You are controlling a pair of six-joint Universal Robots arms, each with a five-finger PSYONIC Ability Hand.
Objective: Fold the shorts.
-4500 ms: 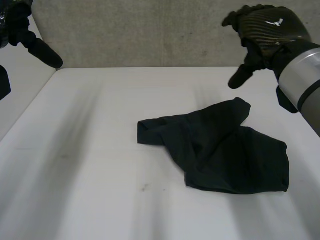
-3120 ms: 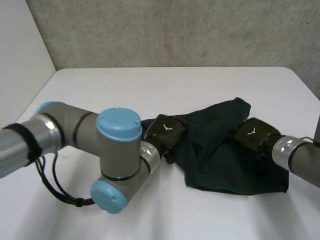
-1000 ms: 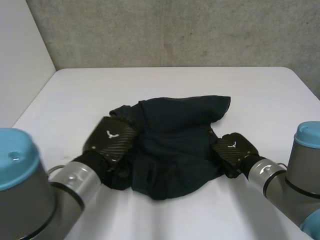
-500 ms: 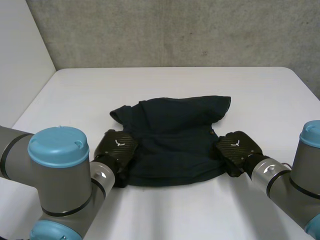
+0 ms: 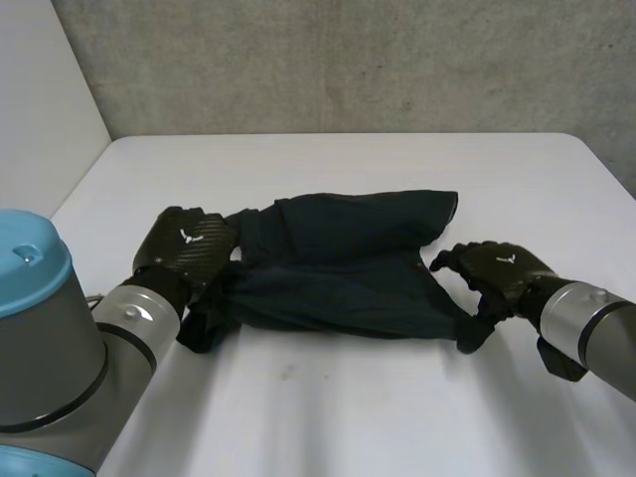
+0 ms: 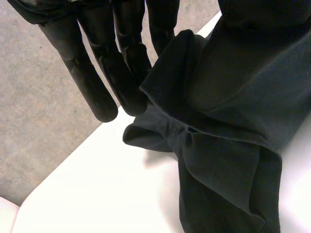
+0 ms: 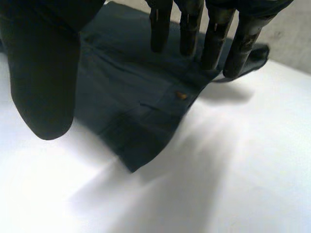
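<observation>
Left hand (image 5: 191, 250): left end of shorts (image 5: 343, 273); its wrist view shows thumb pinching cloth against straight fingers.
Right hand (image 5: 497, 270): right end, fingers spread, holding nothing.

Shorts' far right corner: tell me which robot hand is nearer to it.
Right. The right robot hand is at the right end of the shorts, close to that corner; the left robot hand holds the opposite end.

place: lab | cues: bare concrete wall (image 5: 348, 60), white table (image 5: 338, 417)
</observation>
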